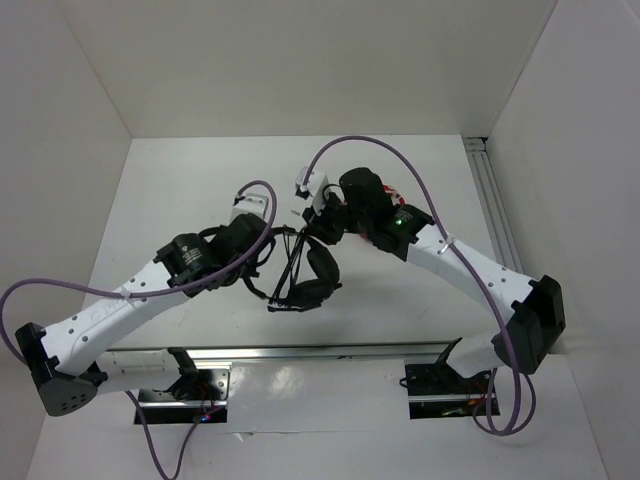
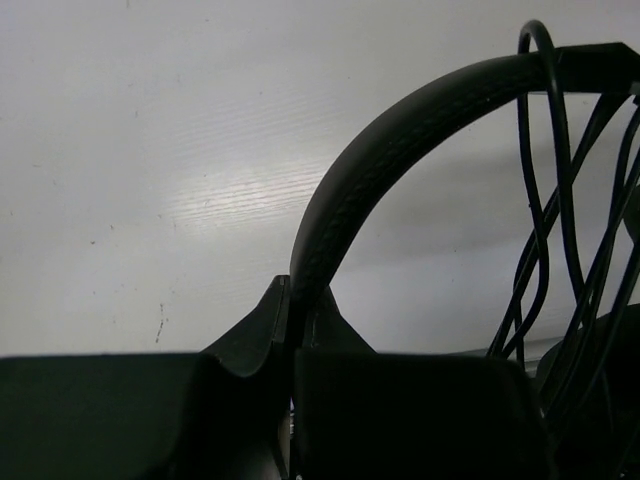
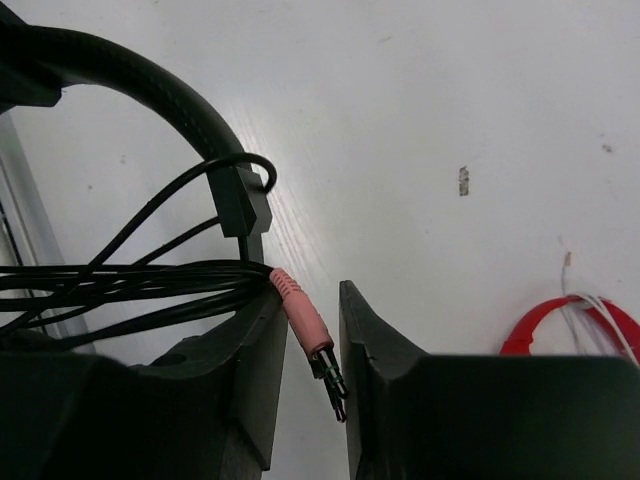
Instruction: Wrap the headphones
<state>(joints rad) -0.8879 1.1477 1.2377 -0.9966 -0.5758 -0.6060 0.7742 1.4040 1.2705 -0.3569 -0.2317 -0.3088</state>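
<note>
The headphones (image 1: 315,280) are seen at the centre of the top view, held up above the white table (image 1: 180,190), between the two arm tips. The earcups are stacked just below centre and the thin headband is raised toward the upper left of them.

In the left wrist view the headband (image 2: 400,130) is clamped between the fingers of the left gripper (image 2: 293,300), which are closed tight on its lower end. From there the band arches up to the upper right of the frame. Several strands of the thin black cable (image 2: 530,200) are draped over the band at the right edge.

In the right wrist view the fingers of the right gripper (image 3: 312,295) are held a narrow gap apart. A pink plug (image 3: 300,312) with a metal tip is lodged in that gap against the finger on the left. Whether it is pinched cannot be told. A bundle of cable strands (image 3: 120,275) is laid across that finger, and one loop is hooked over the headband's slider at upper left.

Part of a red-and-white loop (image 3: 560,315) is seen at the lower right of that frame, well apart from the plug. A green light (image 1: 400,222) is lit on the right arm. Any print on the white part beside the right gripper (image 1: 325,222) is too small to be read.
</note>
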